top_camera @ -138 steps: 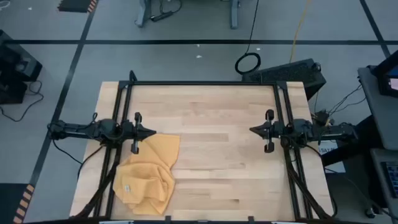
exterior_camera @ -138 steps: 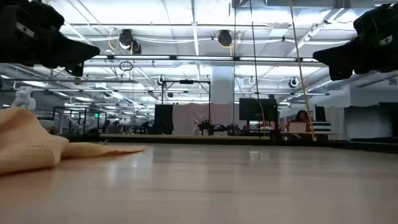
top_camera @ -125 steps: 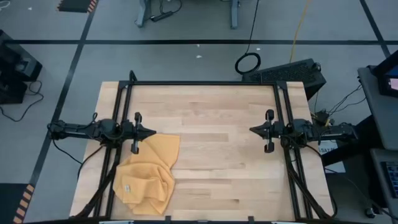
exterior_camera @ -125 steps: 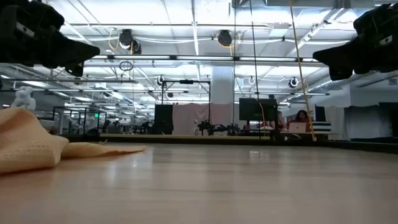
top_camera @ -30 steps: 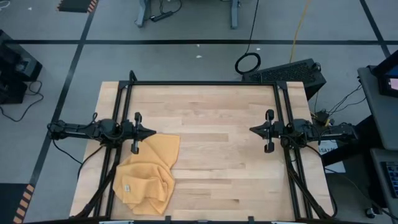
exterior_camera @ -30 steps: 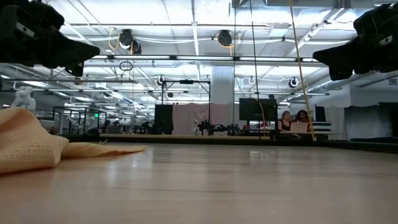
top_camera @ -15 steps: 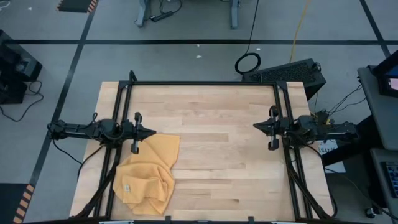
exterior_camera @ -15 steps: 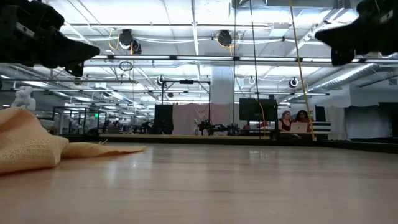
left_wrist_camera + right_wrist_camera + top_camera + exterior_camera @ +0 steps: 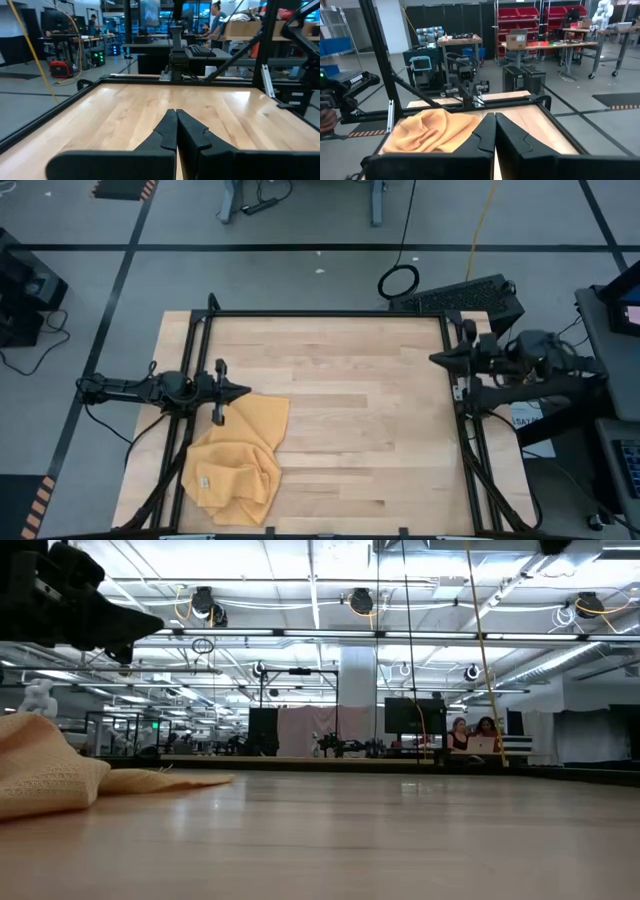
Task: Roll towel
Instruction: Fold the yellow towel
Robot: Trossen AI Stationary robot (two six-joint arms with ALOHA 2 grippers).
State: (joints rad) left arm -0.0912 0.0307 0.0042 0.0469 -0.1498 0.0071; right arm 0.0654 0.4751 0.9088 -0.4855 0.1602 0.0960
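The mustard-yellow towel [image 9: 240, 460] lies crumpled in a heap on the table's near left part, a small white tag [image 9: 203, 481] on its near side; it also shows in the low view [image 9: 40, 775] and the right wrist view [image 9: 430, 131]. My left gripper [image 9: 248, 392] hangs shut and level well above the towel's far edge, fingertips together [image 9: 175, 112]. My right gripper [image 9: 432, 359] is shut, raised high over the table's right side, pointing level toward the left [image 9: 494, 116].
A black frame [image 9: 330, 313] runs along the table's far edge and both sides. A black case [image 9: 465, 295] sits just past the far right corner. Bare wood [image 9: 370, 430] spans the middle and right of the table.
My right gripper has risen steeply, still shut and level, and has left the top of the low view; in the high view it has drawn toward the table's right and far edges. The towel and the left arm have kept still.
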